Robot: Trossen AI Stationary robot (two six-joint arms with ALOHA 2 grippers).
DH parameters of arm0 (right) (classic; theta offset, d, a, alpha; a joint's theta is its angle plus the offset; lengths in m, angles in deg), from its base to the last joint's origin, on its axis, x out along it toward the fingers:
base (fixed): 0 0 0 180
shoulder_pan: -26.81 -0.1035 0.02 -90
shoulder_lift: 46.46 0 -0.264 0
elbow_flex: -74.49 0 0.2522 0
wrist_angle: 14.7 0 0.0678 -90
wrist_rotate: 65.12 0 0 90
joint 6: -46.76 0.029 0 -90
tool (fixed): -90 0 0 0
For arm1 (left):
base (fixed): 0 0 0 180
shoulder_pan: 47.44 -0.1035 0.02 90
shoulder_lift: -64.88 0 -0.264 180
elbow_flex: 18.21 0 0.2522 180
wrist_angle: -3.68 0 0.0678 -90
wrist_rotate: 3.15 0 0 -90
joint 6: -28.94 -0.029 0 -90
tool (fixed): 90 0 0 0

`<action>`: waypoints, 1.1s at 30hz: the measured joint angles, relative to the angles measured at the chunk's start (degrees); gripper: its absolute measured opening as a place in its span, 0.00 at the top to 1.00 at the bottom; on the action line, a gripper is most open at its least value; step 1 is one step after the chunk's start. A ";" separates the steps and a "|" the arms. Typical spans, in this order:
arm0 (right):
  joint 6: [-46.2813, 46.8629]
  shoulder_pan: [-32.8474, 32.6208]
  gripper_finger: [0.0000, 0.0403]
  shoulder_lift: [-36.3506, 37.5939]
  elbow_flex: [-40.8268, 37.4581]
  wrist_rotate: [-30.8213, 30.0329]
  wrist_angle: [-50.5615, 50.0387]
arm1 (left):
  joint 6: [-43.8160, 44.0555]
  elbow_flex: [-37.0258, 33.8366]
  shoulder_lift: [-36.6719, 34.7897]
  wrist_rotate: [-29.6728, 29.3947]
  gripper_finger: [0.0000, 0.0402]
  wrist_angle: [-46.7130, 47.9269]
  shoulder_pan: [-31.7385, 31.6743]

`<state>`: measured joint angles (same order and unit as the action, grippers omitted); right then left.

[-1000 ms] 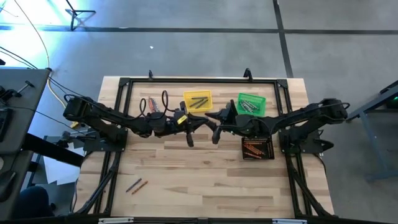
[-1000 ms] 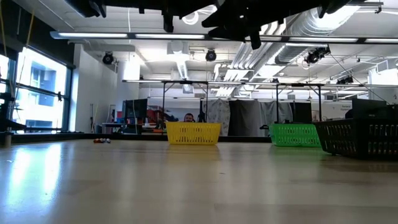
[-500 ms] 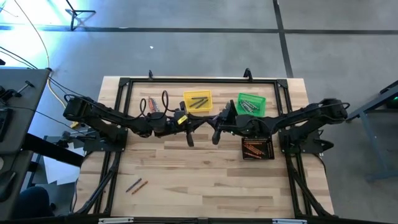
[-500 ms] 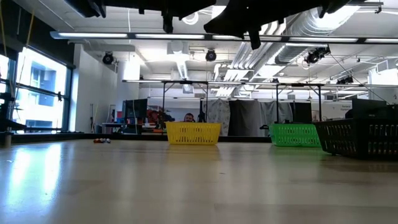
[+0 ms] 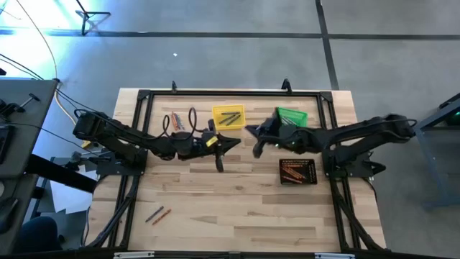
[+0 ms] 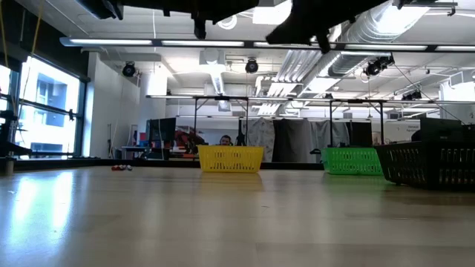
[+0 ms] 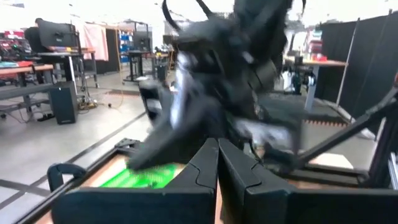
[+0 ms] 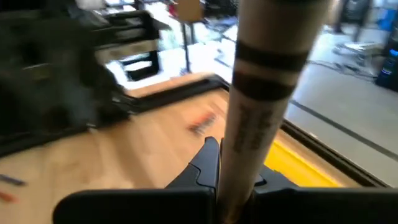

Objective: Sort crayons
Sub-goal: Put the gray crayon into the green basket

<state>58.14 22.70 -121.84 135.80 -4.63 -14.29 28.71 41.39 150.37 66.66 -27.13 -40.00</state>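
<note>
Your right gripper (image 8: 233,180) is clamped on a grey crayon (image 8: 267,81) that stands up between its fingers, held near one end only, so a quick swing can tip it out of the jaws. Just beyond the gripper lies the green bin (image 5: 291,116), with the yellow bin (image 5: 228,115) beside it; releasing off-centre drops the crayon on the table (image 5: 237,201). Your left gripper (image 5: 231,143), shut and empty, hangs close, a collision risk.

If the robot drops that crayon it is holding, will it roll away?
Probably. The crayon in the right tool looks like a round, smooth stick with a paper wrapper, so it would likely roll on the flat wooden table. It stands straight in the grip, so it seems stiff, and being so thin it might snap if squeezed hard.
</note>
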 joint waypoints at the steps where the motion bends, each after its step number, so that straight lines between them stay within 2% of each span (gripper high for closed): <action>1: 0.41 0.78 1.00 1.77 0.02 -0.20 -3.37 | 0.00 0.00 0.00 0.00 1.00 0.68 0.16; 8: 7.78 11.73 1.00 9.04 -0.13 1.42 -29.23 | 0.58 -0.02 0.00 -0.22 1.00 3.98 0.88; 12: 9.59 20.40 1.00 9.21 -2.22 5.24 -37.42 | 0.61 -0.02 0.00 -0.41 1.00 4.55 1.65; 16: 9.35 28.47 1.00 8.95 -6.73 13.32 -37.80 | 0.61 -0.02 0.00 -1.49 1.00 4.56 2.70; 22: 9.22 36.12 1.00 8.95 -11.60 16.99 -38.39 | 0.58 -0.02 0.00 -2.74 1.00 4.51 4.22; 25: 9.23 38.31 1.00 8.95 -14.06 19.03 -38.37 | 0.57 -0.02 0.00 -3.61 1.00 4.53 4.76; 33: 10.66 39.45 1.00 8.95 -18.00 19.04 -37.10 | 0.59 -0.02 0.00 -3.67 1.00 4.53 5.37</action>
<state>68.80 62.14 -112.89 117.80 14.41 -51.40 29.30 41.37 150.37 62.99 -22.61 -34.63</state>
